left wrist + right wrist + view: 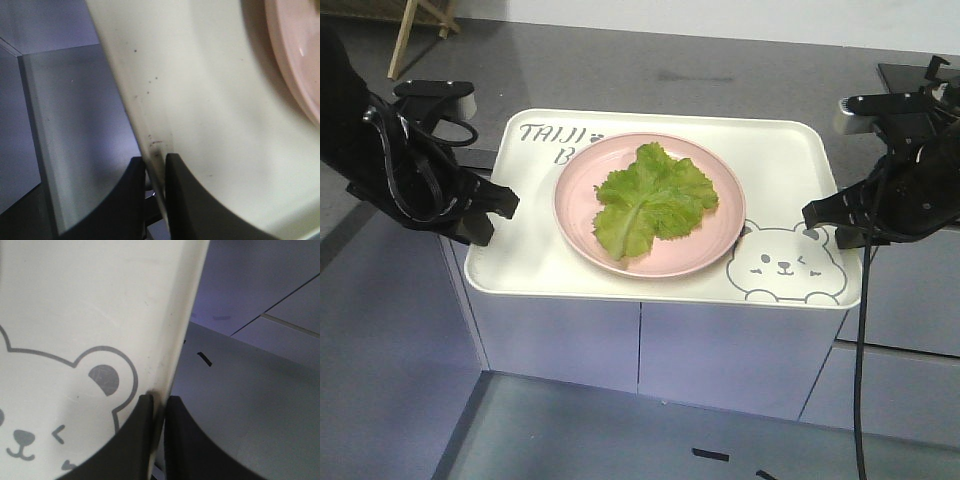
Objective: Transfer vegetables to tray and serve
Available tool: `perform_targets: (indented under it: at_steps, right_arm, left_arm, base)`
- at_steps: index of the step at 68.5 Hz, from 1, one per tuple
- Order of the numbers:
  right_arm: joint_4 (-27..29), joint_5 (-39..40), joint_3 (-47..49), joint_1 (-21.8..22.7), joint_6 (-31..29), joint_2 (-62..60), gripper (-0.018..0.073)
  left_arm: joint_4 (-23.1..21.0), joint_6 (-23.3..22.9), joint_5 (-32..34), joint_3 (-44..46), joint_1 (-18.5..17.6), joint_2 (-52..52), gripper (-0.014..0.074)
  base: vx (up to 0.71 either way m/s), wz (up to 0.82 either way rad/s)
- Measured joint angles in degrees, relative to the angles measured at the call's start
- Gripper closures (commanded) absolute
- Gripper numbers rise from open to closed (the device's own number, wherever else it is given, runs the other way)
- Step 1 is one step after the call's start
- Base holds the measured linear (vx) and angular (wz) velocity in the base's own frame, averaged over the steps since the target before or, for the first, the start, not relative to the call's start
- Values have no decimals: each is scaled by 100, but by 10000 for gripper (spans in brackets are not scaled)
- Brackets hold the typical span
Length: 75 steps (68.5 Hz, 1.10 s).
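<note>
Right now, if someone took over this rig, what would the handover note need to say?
Grippers: the left gripper is shut on the left rim of the tray; the right gripper is shut on the right rim, beside the bear drawing.
Things: the lettuce lies on the pink plate, which sits mid-tray.
Done: lettuce is on the tray and both rims are gripped.
Left: carry the tray level and serve it. Whether it is off the white cabinet cannot be told.
</note>
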State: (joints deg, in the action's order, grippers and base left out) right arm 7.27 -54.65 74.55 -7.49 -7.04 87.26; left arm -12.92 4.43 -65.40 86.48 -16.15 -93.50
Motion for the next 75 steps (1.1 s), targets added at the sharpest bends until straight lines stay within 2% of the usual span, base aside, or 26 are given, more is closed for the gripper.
perform_targets:
  at_steps: [75]
  right_arm:
    - [0, 0, 0, 0, 0, 0, 565]
  left_arm:
    - [0, 0, 0, 0, 0, 0, 602]
  base:
    - [-1, -18]
